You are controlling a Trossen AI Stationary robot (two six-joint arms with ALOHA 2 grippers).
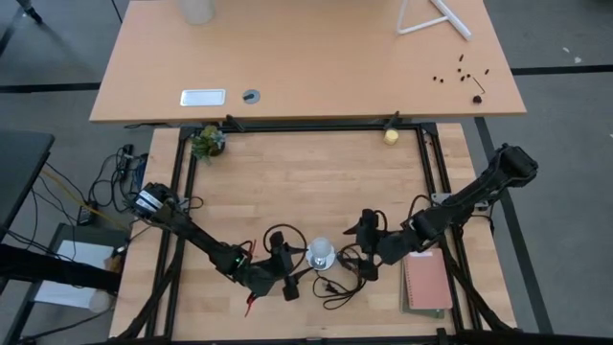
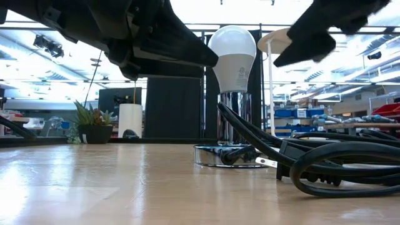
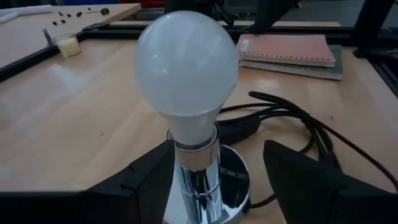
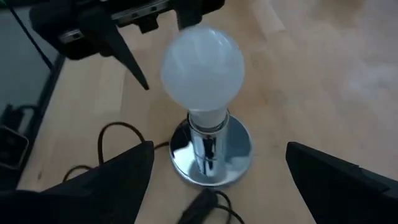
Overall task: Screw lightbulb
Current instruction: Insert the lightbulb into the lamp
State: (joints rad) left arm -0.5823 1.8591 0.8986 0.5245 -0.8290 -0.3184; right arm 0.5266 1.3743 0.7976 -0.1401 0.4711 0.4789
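Note:
The white lightbulb [image 1: 321, 249] stands upright with its base in a chrome socket post [image 3: 198, 180] on a round silver disc [image 4: 211, 155], near the table's front middle. It also shows in the low view [image 2: 232, 53]. My left gripper [image 3: 217, 171] is open, with its fingers just left of the bulb, at its height, coming from the table's left [image 1: 290, 270]. My right gripper [image 4: 219, 152] is open and empty, a little to the bulb's right [image 1: 364, 245], facing it. My left gripper is open, not yet around the socket post. One finger [image 3: 152, 171] stands close beside the bulb. I cannot tell whether it touches.
The black cord [image 2: 325, 162] lies in loops on the table right of the socket, and also shows in the high view [image 1: 337, 286]. A pink notebook [image 1: 426, 280] lies at the front right. A small plant [image 1: 207, 142] and a yellowish ball [image 1: 391, 136] sit at the far edge.

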